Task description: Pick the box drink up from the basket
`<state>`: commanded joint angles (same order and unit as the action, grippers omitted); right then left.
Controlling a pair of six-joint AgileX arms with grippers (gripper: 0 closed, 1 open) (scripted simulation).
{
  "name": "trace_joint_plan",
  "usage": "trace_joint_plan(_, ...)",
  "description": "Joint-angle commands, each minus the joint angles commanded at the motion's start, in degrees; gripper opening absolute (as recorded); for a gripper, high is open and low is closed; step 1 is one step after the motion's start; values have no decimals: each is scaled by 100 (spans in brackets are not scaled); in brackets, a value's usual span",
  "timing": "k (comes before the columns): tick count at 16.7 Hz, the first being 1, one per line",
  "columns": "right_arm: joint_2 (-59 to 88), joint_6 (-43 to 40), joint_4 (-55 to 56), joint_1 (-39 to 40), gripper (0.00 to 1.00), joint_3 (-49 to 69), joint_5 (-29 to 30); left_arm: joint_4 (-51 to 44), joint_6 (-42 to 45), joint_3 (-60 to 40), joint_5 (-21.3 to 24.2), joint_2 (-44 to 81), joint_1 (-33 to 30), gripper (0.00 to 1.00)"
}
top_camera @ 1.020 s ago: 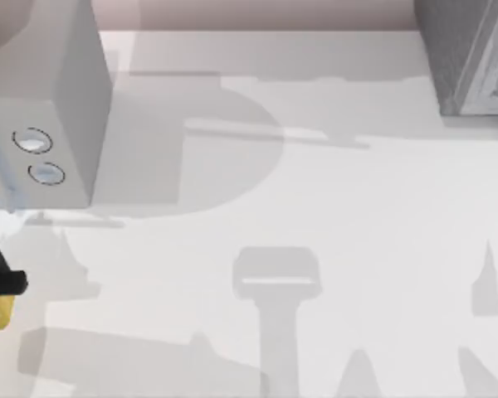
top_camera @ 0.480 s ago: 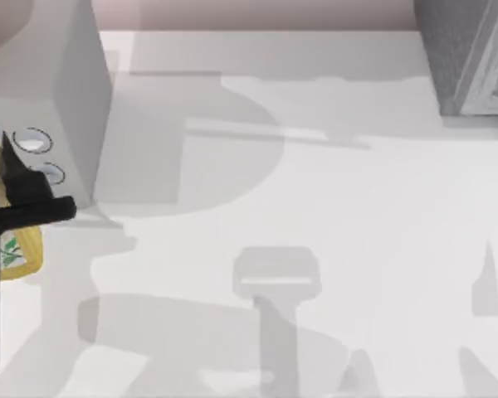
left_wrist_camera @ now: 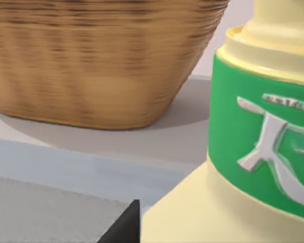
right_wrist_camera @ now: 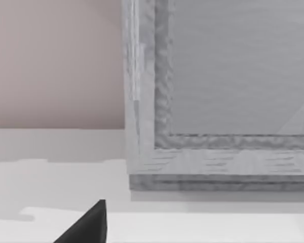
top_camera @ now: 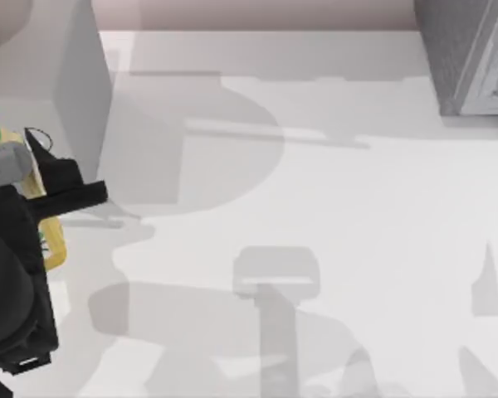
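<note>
The box drink (top_camera: 53, 245) is already out of the basket (left_wrist_camera: 101, 61): in the left wrist view the carton sits right against the camera with the woven basket behind and apart from it, standing on a grey surface. From above, the left tool (top_camera: 54, 195) is at the counter's (top_camera: 315, 207) left edge, closed on the box drink, whose yellow body shows past the dark fingers. What seems left is only to hold it clear. Its long axis probably runs across the tool's reach, cap end up, though the arm hides much of it. The right tool (right_wrist_camera: 86, 225) is parked near a grey cabinet (right_wrist_camera: 218, 101).
</note>
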<state>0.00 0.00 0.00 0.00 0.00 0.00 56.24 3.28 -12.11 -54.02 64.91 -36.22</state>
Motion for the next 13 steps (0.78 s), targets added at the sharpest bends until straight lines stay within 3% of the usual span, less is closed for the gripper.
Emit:
trace_joint_plan(6, 0, 0, 0, 0, 100, 0, 0, 64, -6, 35, 45, 75, 61, 0)
trace_joint_plan(13, 0, 0, 0, 0, 100, 0, 0, 1510, -54, -30, 529, 1540, 521, 0)
